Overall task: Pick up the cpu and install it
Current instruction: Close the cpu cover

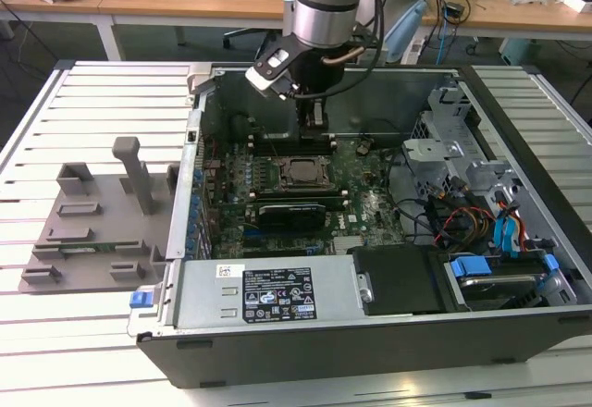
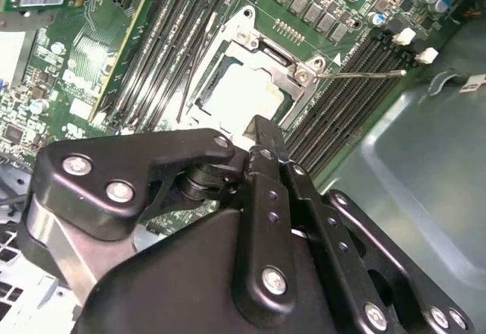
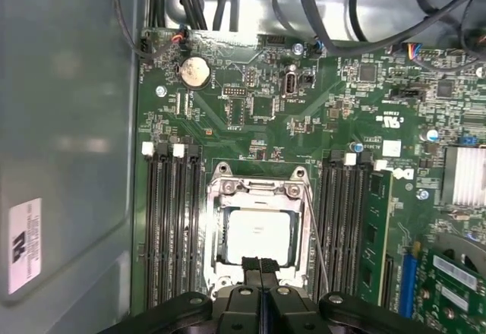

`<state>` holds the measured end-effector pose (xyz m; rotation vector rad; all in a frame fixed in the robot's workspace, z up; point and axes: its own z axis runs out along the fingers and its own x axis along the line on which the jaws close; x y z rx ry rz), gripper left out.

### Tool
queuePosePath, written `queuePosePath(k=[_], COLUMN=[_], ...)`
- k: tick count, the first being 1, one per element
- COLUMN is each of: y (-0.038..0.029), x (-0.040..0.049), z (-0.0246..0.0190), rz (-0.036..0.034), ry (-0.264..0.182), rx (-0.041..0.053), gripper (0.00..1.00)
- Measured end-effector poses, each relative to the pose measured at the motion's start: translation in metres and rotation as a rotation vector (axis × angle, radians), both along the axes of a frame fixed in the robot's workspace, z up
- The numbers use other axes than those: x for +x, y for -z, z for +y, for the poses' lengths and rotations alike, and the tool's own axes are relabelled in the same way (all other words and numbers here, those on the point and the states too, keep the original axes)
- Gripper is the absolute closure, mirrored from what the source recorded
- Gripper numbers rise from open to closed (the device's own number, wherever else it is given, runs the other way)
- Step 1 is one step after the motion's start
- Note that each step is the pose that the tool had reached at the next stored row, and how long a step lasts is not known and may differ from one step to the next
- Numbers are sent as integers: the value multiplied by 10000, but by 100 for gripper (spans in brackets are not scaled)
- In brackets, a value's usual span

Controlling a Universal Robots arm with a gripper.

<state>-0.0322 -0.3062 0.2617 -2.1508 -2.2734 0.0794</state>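
The arm (image 1: 324, 0) reaches down into the open computer case (image 1: 277, 351), which lies on a slatted table (image 1: 92, 92). The gripper (image 1: 314, 120) hangs over the green motherboard (image 3: 250, 121), close to the socket in its middle.

The cpu (image 3: 258, 234) lies flat in that socket, with its pale silvery top facing up and the metal socket frame (image 3: 220, 197) around its edges. In the second wrist view the cpu (image 2: 239, 91) sits just past the tip of the gripper (image 2: 262, 129). A thin metal lever (image 2: 364, 74) sticks out from one corner of the frame, across the black memory slots (image 3: 171, 228) that run along both sides of the socket.

In the first wrist view the gripper (image 3: 260, 264) has its two fingertips pressed together, with only a thin line between them and nothing held. The tips come right at one edge of the cpu; whether they touch it or stay a little above it, I cannot tell.

On the board, away from the socket, there is a round coin battery (image 3: 194, 70), with dark cables beyond it. Outside the case — on the exterior view's left — a grey tray (image 1: 92, 231) with upright posts rests on the table, well apart from the gripper.
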Motion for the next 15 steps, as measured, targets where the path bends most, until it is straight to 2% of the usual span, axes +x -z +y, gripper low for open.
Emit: queuePosePath(k=[3, 7, 11, 15], y=[-67, -209, -307, -335], x=[0, 0, 0, 0], z=[0, 0, 0, 0], rz=[1, 0, 0, 0], ry=[0, 0, 0, -1], rx=[-1, -3, -3, -3], gripper=[89, 89, 89, 89])
